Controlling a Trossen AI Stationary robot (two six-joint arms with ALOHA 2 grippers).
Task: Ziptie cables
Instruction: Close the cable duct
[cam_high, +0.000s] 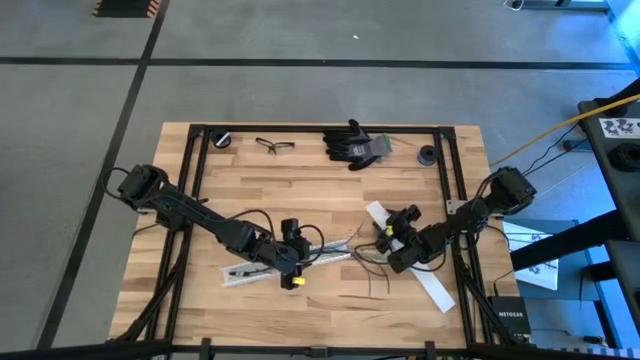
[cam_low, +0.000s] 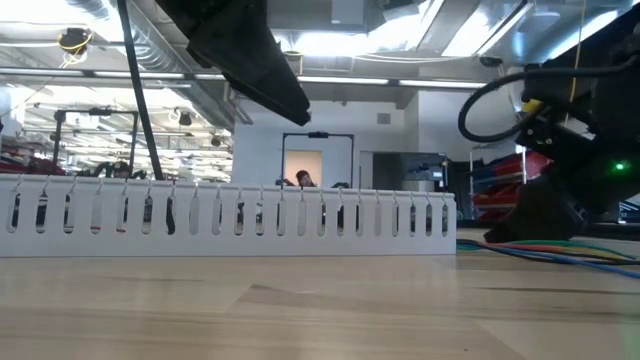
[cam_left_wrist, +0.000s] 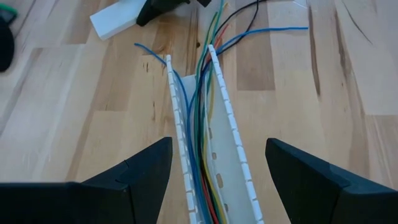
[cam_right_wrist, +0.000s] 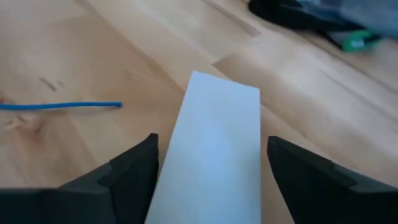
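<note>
cables (cam_left_wrist: 202, 124) in slotted channel (cam_left_wrist: 227, 140), grippers apparently open

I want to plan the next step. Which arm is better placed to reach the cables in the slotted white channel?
The left. Its hand is open and straddles the slotted white channel where the cables lie. The right hand, also open, is over a flat white strip.

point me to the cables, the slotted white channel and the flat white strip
cables (cam_left_wrist: 202, 124), left wrist view, on the bundle lying inside the channel.
slotted white channel (cam_left_wrist: 231, 134), left wrist view, on one toothed side wall.
flat white strip (cam_right_wrist: 214, 149), right wrist view, on the middle of its face.
</note>
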